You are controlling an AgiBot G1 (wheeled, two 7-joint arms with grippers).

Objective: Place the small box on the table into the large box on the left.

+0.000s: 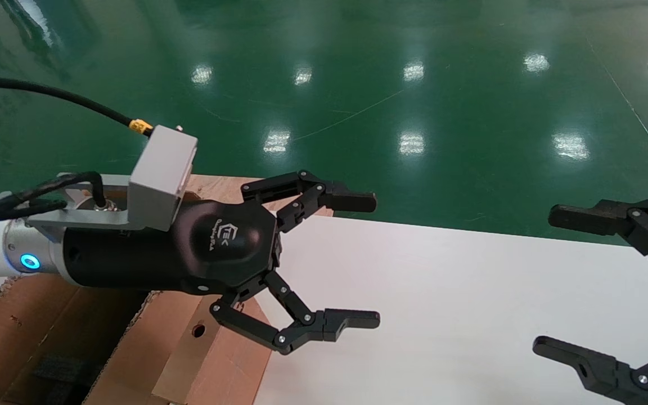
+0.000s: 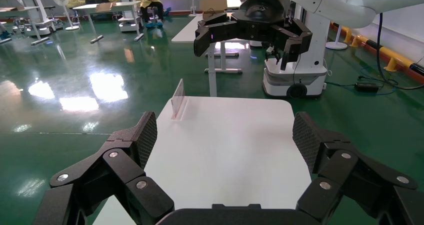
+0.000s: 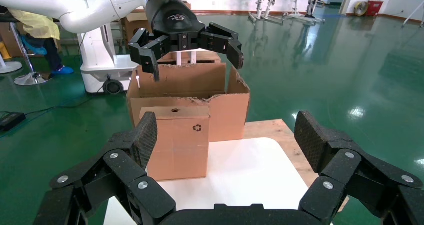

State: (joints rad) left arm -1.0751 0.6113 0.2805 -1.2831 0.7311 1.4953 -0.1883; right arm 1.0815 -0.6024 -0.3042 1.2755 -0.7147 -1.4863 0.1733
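The small box (image 3: 176,144) stands upright at the left edge of the table (image 1: 442,315), against the outer wall of the large box (image 3: 227,107), not yet inside it. The left gripper (image 1: 324,261) hovers above it, jaws spread wide and empty; the right gripper (image 1: 599,287) waits over the table's right side, equally wide. Being thin cardboard (probably light and near empty), the small box should be stiff enough across its flat side walls but may dent near the holed flap. A hold across those two opposite walls, below the top, looks soundest.
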